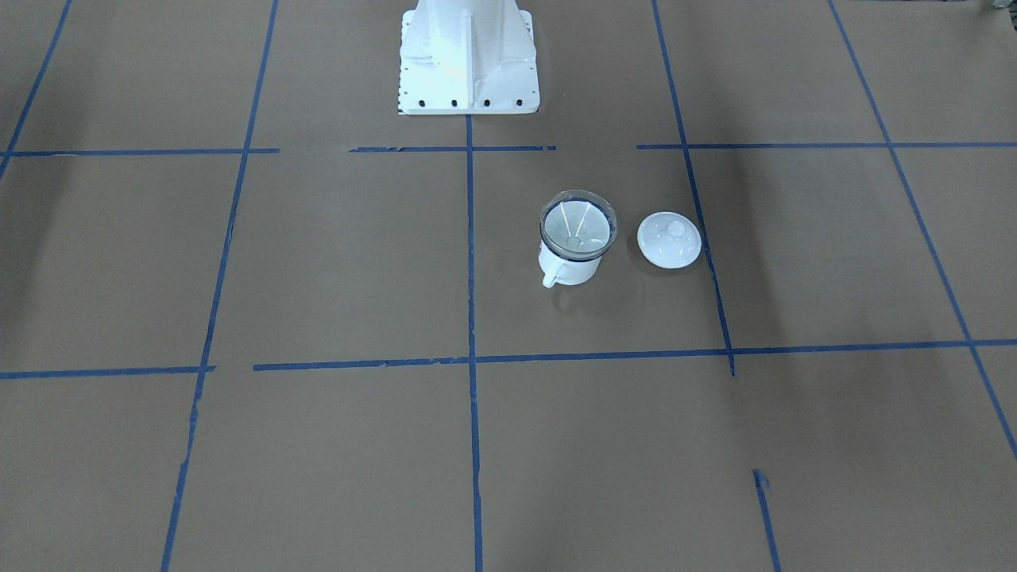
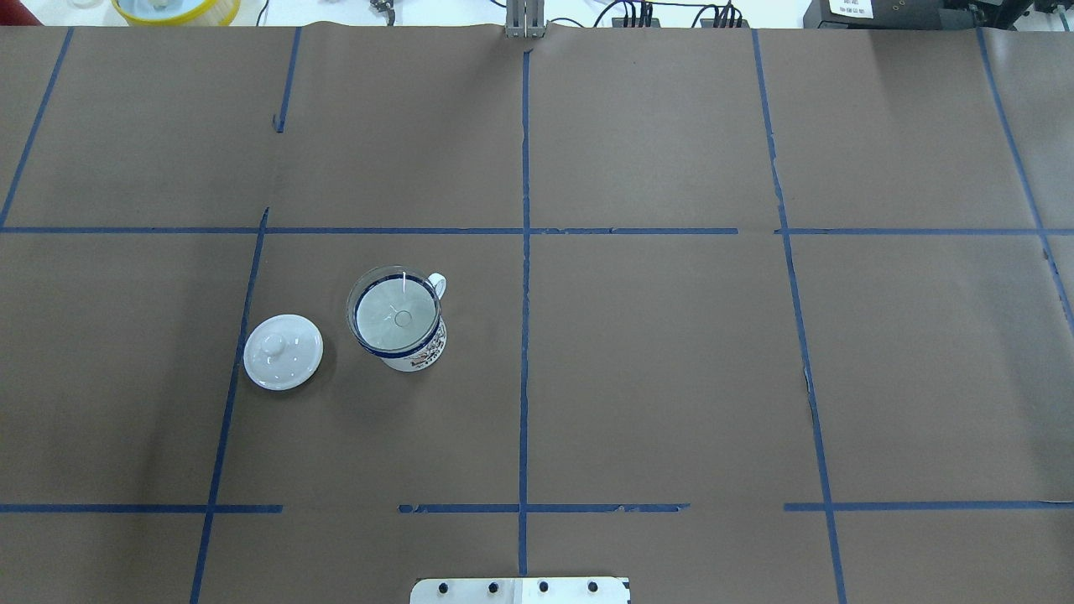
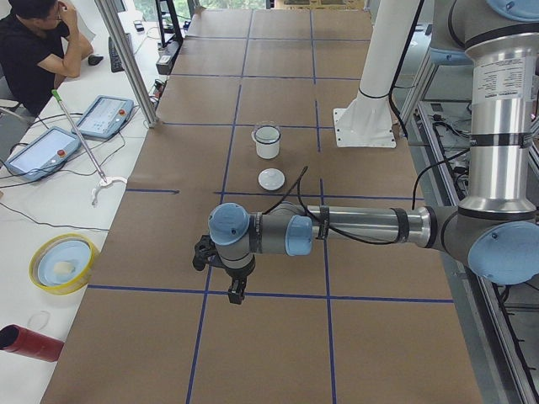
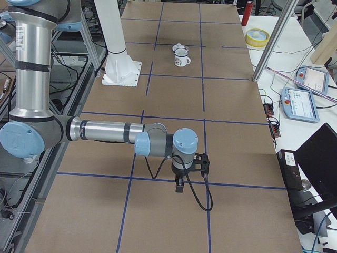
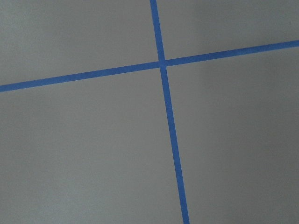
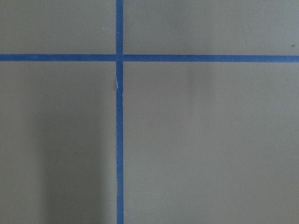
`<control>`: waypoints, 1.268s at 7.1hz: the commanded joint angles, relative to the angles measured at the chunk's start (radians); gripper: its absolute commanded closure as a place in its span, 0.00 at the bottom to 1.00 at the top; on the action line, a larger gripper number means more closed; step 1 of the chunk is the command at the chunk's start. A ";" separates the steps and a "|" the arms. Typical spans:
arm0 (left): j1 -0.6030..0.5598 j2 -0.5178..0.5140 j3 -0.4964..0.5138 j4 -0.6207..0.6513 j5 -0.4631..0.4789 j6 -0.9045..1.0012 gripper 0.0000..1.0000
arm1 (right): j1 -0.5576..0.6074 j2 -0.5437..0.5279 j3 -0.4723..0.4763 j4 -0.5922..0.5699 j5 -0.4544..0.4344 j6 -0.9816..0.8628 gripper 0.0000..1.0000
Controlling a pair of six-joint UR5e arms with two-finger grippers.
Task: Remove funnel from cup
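Note:
The clear funnel (image 1: pixel 578 225) sits mouth-up in the white cup (image 1: pixel 568 266) with the dark blue rim, handle toward the operators' side. In the overhead view the funnel (image 2: pixel 396 315) and cup (image 2: pixel 415 352) stand left of the centre tape line. My left gripper (image 3: pixel 235 290) hangs above the table far from the cup (image 3: pixel 267 145). My right gripper (image 4: pixel 180 185) hangs over the opposite end, far from the cup (image 4: pixel 182 59). I cannot tell whether either is open or shut. Both wrist views show only brown paper and blue tape.
A white domed lid (image 2: pixel 283 351) with a knob lies beside the cup, on the robot's left of it. The robot's white base plate (image 1: pixel 467 56) stands behind. A person sits at a side desk (image 3: pixel 34 42) with teach pendants.

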 commanded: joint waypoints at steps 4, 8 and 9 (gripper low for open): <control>-0.001 -0.020 -0.013 0.001 0.009 -0.018 0.00 | 0.000 0.000 -0.001 0.000 0.000 0.000 0.00; 0.023 -0.020 -0.350 0.030 0.069 -0.319 0.00 | 0.000 0.000 0.001 0.000 0.000 0.000 0.00; 0.068 -0.022 -0.392 0.030 0.069 -0.339 0.00 | 0.000 0.000 -0.001 0.000 0.000 0.000 0.00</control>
